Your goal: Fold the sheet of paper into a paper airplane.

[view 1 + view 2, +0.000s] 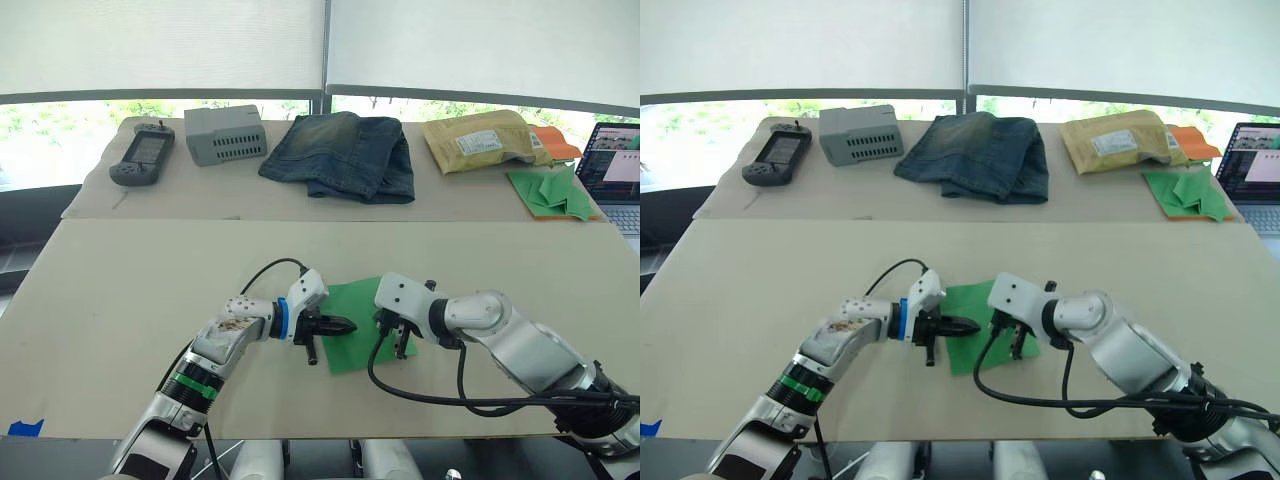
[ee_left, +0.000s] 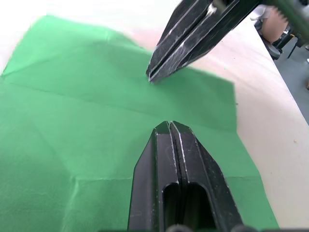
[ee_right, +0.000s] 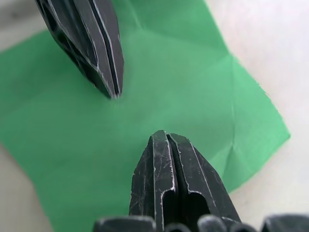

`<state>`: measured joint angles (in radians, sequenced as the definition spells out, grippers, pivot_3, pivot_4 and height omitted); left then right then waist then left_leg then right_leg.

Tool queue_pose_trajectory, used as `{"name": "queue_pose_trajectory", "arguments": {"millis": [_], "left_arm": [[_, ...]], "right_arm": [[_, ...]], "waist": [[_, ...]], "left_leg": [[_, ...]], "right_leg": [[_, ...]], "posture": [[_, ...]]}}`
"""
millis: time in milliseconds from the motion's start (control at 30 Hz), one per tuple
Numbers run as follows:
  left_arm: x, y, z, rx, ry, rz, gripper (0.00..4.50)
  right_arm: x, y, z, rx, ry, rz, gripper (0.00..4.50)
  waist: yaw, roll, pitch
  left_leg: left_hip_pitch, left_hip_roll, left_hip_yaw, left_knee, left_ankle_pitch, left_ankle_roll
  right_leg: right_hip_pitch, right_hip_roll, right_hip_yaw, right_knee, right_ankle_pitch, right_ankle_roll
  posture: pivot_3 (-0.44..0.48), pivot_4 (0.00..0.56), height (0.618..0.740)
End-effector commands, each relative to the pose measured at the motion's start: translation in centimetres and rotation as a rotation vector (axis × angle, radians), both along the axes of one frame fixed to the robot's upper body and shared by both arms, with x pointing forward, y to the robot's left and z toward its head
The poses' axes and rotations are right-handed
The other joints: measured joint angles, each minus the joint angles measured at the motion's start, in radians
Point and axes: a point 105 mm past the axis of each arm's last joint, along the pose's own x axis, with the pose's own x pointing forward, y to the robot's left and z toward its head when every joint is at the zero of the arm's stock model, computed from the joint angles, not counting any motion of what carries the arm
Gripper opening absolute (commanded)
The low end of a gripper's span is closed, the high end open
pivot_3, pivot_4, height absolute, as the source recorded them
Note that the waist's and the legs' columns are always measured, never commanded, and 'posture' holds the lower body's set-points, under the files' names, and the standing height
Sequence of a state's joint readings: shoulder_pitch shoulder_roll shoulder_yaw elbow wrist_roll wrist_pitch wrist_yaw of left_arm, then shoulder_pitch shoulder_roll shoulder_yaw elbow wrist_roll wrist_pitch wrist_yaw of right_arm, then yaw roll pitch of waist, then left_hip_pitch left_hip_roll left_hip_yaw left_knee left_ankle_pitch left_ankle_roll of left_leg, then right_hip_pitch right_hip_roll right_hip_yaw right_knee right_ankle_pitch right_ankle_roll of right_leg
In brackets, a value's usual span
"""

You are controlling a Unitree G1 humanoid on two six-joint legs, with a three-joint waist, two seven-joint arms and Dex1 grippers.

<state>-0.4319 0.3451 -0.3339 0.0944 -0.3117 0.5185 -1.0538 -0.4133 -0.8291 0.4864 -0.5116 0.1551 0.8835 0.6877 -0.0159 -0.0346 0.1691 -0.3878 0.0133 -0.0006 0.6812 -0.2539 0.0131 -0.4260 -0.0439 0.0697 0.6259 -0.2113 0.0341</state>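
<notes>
Both arms reach inward, low over the table. The left gripper [image 1: 340,325] points toward the right one, its jaws pressed together. The right gripper [image 1: 398,338] angles downward, jaws likewise closed, tips near each other but apart.

Open bench [image 1: 130,290] surrounds the sheet of paper [image 1: 350,305] on every side. The jeans [image 1: 343,152], grey box [image 1: 225,133] and padded envelope [image 1: 480,138] line the far edge.
</notes>
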Motion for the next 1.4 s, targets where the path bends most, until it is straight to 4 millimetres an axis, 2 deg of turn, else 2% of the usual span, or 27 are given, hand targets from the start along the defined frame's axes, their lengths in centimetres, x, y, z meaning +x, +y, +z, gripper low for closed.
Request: {"name": "queue_pose_trajectory", "arguments": {"millis": [33,200,333,567,800,900,1033,1200,1300,1400], "left_arm": [[0.4,0.7,0.4,-0.001,-0.028,0.034,0.0],[0.8,1.3,1.3,-0.031,-0.045,0.068,0.0],[0.8,1.8,2.4,-0.041,-0.07,0.096,0.0],[0.7,2.6,3.4,-0.008,-0.109,0.118,0.0],[0.5,3.6,2.9,0.065,-0.13,0.126,0.0],[0.5,3.7,2.7,0.074,-0.135,0.128,0.0],[0.1,2.7,2.9,0.044,-0.148,0.098,0.0],[0.2,1.1,3.0,0.021,-0.152,0.075,0.0],[0.5,0.4,2.9,0.027,-0.16,0.069,0.0],[0.7,-0.1,2.7,0.039,-0.166,0.058,0.0]], "right_arm": [[0.0,0.2,-0.4,0.045,0.002,0.004,0.09],[-0.6,0.4,-2.2,0.118,0.088,-0.043,0.09],[-2.1,0.0,-3.8,0.189,0.244,-0.158,0.09],[-3.7,1.5,-2.4,0.382,0.385,-0.232,0.09],[-4.1,2.3,-0.5,0.457,0.431,-0.206,0.09],[-3.0,2.6,1.6,0.512,0.358,-0.167,0.09],[-1.2,0.8,2.5,0.438,0.24,-0.194,0.09],[0.8,-0.9,3.8,0.486,0.174,-0.249,0.09],[1.7,-2.2,3.6,0.489,0.153,-0.296,0.09],[1.6,-2.6,2.7,0.479,0.179,-0.316,0.09]], "waist": [[-0.003,0.0,0.0],[-0.009,0.0,0.0],[-0.009,-0.001,0.0],[-0.006,-0.001,-0.001],[-0.006,-0.001,-0.001],[-0.006,-0.001,0.0],[-0.003,0.0,0.0],[0.001,-0.001,0.0],[0.001,-0.001,0.0],[0.0,-0.001,0.0]], "left_leg": [[0.0,0.0,0.0,0.0,0.0,0.0],[0.003,0.001,0.0,0.0,0.0,0.0],[0.003,0.002,-0.001,0.0,0.0,0.0],[0.003,0.001,-0.001,0.0,0.0,0.0],[0.002,0.001,-0.001,-0.001,0.0,0.0],[0.001,0.001,-0.001,-0.001,0.0,0.0],[0.001,0.001,0.0,0.0,0.0,0.0],[-0.001,0.0,0.0,-0.001,0.0,0.0],[-0.002,0.0,0.0,0.0,0.0,0.0],[-0.001,0.0,0.0,0.0,0.0,0.0]], "right_leg": [[0.0,0.0,0.0,0.0,0.0,0.0],[0.002,0.002,0.0,0.001,0.0,0.0],[0.002,0.002,0.0,0.002,0.0,-0.001],[0.002,0.001,0.0,0.001,0.0,0.0],[0.001,0.001,0.0,0.001,0.0,-0.001],[0.0,0.001,0.0,0.001,0.0,-0.001],[0.0,0.001,0.0,0.001,0.0,0.0],[-0.001,0.0,0.0,-0.001,0.0,0.0],[-0.001,0.0,0.0,-0.001,0.0,0.0],[-0.001,0.001,0.0,-0.001,0.0,0.0]], "posture": [[0.0,0.15,0.728],[0.0,0.15,0.728],[0.0,0.15,0.728],[0.0,0.15,0.728],[0.0,0.15,0.728],[0.0,0.15,0.728],[0.0,0.15,0.728],[0.0,0.15,0.728],[0.0,0.15,0.728],[0.0,0.15,0.728]]}}
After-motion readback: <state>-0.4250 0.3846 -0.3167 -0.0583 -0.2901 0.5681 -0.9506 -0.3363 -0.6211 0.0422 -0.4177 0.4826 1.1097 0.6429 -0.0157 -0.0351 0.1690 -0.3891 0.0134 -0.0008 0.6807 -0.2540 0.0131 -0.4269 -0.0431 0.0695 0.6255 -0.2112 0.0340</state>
